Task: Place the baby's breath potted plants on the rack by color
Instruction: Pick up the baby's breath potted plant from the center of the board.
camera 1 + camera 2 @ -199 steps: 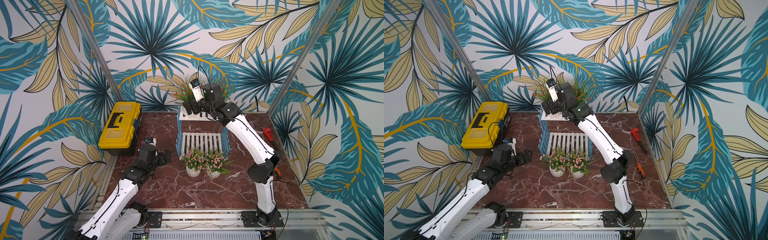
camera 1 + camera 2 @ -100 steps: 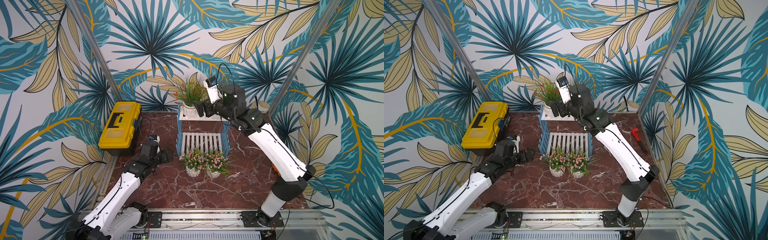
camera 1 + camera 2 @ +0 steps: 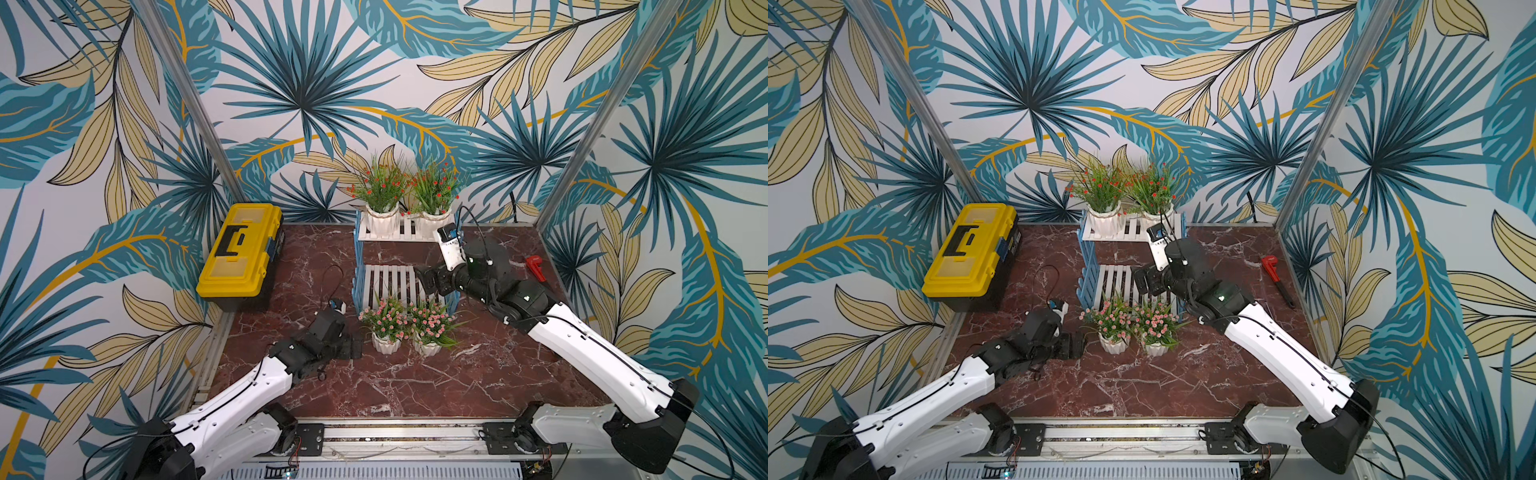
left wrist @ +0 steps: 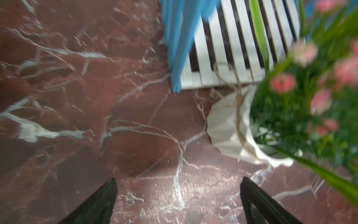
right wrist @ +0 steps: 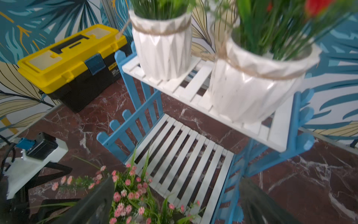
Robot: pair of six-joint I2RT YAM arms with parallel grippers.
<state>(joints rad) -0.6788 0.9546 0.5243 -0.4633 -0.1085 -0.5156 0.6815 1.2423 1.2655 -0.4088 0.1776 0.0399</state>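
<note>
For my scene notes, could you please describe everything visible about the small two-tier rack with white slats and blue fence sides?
The small stepped rack looks like painted wood: two white slatted shelves between blue picket-fence side frames. It stands upright at the back of the red-brown marble tabletop. Its higher rear shelf carries two red-flowered plants in white ribbed pots, side by side; its lower front shelf is bare.

Gripper (image 4: 178, 180) splayed; pink plant (image 4: 228, 126) nearby
</note>
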